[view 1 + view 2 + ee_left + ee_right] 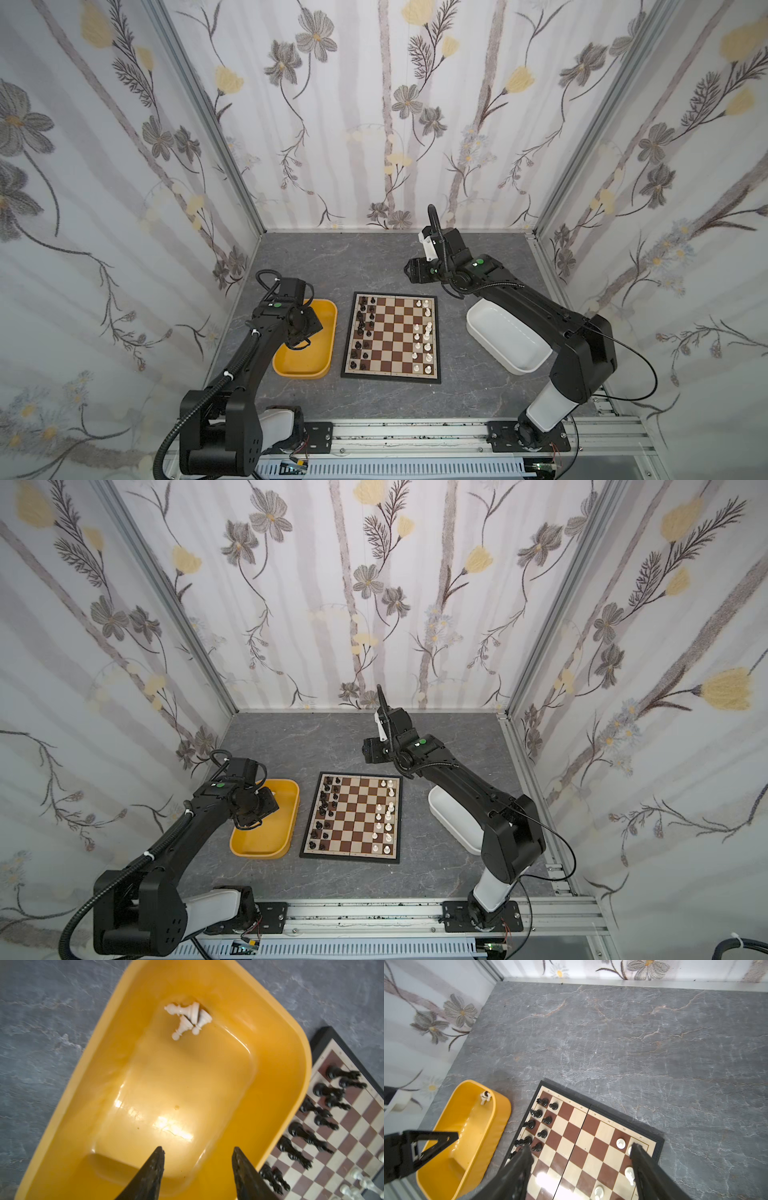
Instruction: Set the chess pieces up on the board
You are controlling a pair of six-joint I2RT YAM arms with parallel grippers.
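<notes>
In both top views the chess pieces (427,330) were too small to name, and the right arm (540,307) hid part of the white tub (503,336). The left wrist view cut off the board (365,1113); its black pieces (299,1132) were blurred.

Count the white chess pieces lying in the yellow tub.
3. The white chess pieces lie toppled, touching, at one end of the yellow tub: a pointed-topped one, a round-headed one and another. The left gripper hides a little tub floor.
</notes>
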